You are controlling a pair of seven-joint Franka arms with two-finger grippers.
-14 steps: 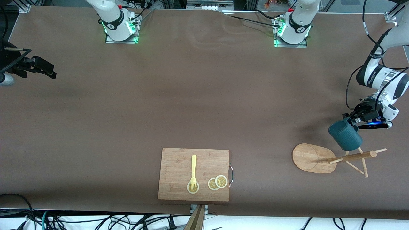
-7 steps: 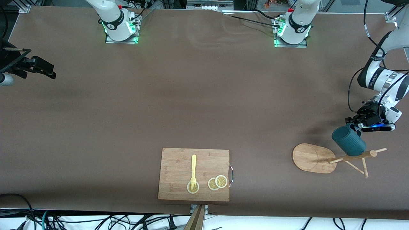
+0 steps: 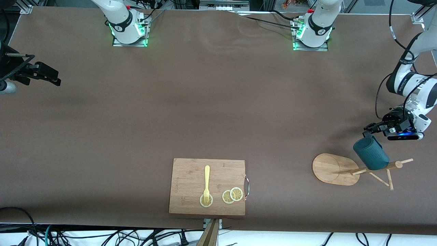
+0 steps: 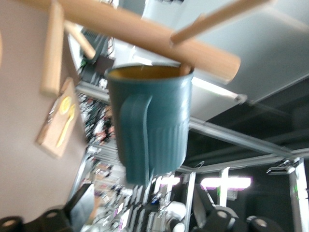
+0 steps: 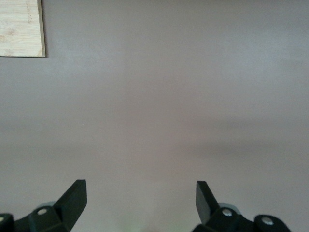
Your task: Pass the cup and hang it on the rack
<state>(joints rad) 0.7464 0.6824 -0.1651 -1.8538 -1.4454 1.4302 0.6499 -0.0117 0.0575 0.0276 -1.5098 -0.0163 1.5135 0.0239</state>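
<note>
The dark teal cup (image 3: 371,155) hangs over a peg of the bamboo rack (image 3: 334,169) near the left arm's end of the table. In the left wrist view a peg (image 4: 217,17) enters the cup's yellowish mouth and the cup (image 4: 154,125) shows its handle. My left gripper (image 3: 372,130) is beside the cup's upper edge, open, a little apart from it; in its own view (image 4: 145,205) nothing is between the fingers. My right gripper (image 3: 51,77) waits open and empty over bare table at the right arm's end, and also shows in its own view (image 5: 140,193).
A rectangular wooden cutting board (image 3: 207,186) with a yellow fork (image 3: 206,182) and lemon slices (image 3: 233,195) lies at the table's near edge in the middle. Its corner shows in the right wrist view (image 5: 21,29).
The cup has gone down onto the rack's peg. My left gripper has let go of it and drawn slightly away. The right arm has barely moved.
</note>
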